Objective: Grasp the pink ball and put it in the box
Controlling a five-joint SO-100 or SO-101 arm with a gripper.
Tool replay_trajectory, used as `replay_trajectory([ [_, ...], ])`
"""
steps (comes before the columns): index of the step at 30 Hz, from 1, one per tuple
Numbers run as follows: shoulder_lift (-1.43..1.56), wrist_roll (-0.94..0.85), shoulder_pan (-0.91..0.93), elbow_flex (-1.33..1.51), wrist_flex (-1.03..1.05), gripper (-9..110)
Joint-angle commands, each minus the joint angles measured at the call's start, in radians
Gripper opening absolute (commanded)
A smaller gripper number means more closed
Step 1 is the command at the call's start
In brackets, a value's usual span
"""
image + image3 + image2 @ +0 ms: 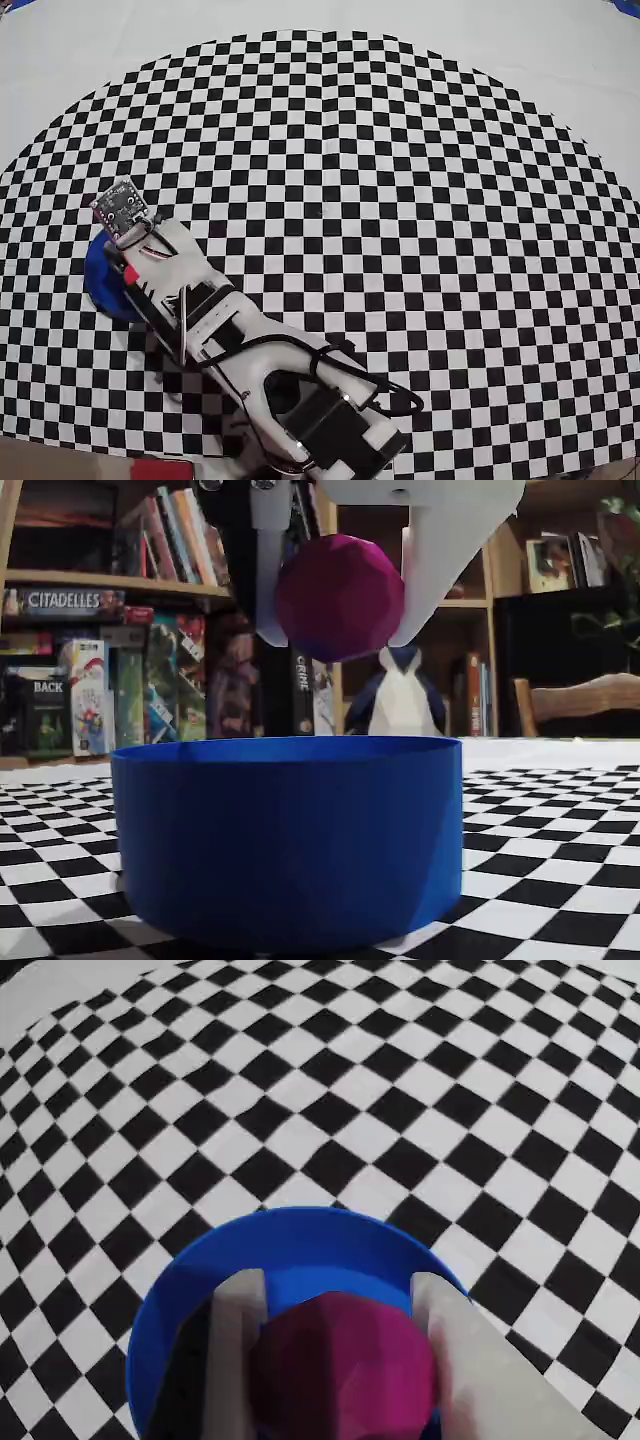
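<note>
The gripper [340, 630], clenched on the pink ball [340, 597], hangs over the blue box [287, 835]; I'd release gently, centred.

A black-and-white checkered mat [400, 200] covers the desk [560, 50], which shows as plain white beyond the mat's curved far edge in the overhead view. In the fixed view, a wooden bookshelf [90, 578] fills the wall behind the desk, dim and warm-toned, crowded with upright books [170, 540] and boxed games [60, 695]; one spine reads "CITADELLES" [68, 602]. A white and dark blue folded-paper-style figure [402, 695] stands at the far edge of the desk. To the right, the curved wooden back of a chair [585, 698] shows before a dark cabinet. Light falls brightly on the mat; the shelves lie in shadow.
</note>
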Motion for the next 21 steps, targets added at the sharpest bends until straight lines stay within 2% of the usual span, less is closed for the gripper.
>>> replay_trajectory([
  [1,0.057,-0.008,-0.002,-0.002,0.003,0],
  [21,0.081,-0.008,-0.008,0.025,0.008,0],
])
